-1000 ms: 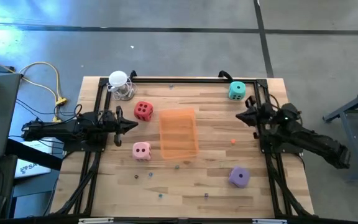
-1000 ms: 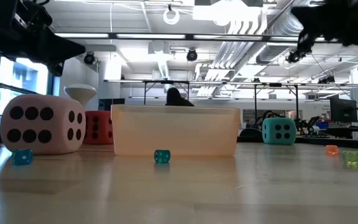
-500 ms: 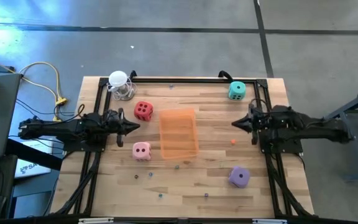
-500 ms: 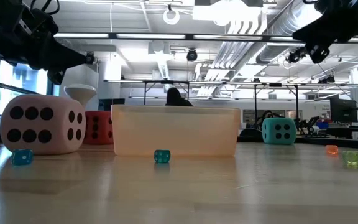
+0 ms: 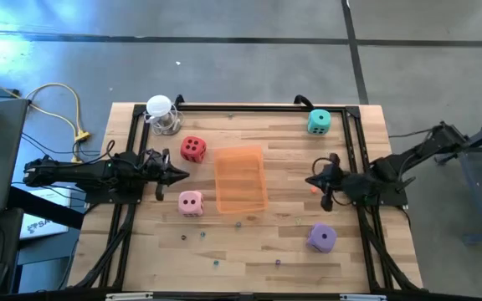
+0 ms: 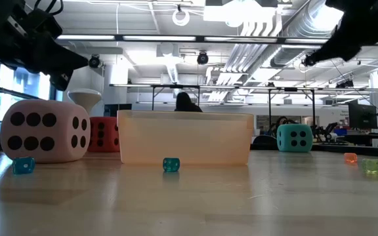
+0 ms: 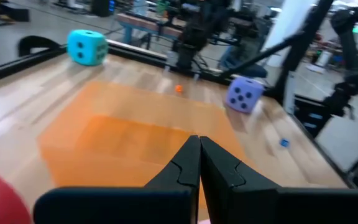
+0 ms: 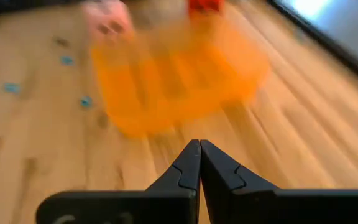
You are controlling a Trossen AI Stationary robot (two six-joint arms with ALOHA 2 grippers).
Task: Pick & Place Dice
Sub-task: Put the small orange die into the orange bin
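Note:
Four large dice sit apart on the wooden table: red [image 5: 193,149] and pink [image 5: 191,202] left of the translucent orange tray [image 5: 241,179], teal [image 5: 318,122] near the far right corner, purple [image 5: 322,238] toward the near right. My left gripper [image 5: 184,174] hovers shut between the red and pink dice, pointing at the tray [image 7: 135,137]. My right gripper [image 5: 310,181] is shut too, right of the tray [image 8: 179,68] and pointing at it. The left wrist view shows the teal [image 7: 87,47] and purple [image 7: 245,94] dice beyond the tray.
A white funnel-shaped object [image 5: 161,113] stands at the far left corner. Small dice lie scattered along the near half of the table, with an orange one [image 5: 315,191] by my right gripper. Black frame rails [image 5: 354,134] run along the left, right and far edges.
My right gripper has moved toward the table's near edge and a little toward the tray, while its arm has swung round so it now reaches in from the far right. Both grippers have stayed shut. The dice and tray have not moved.

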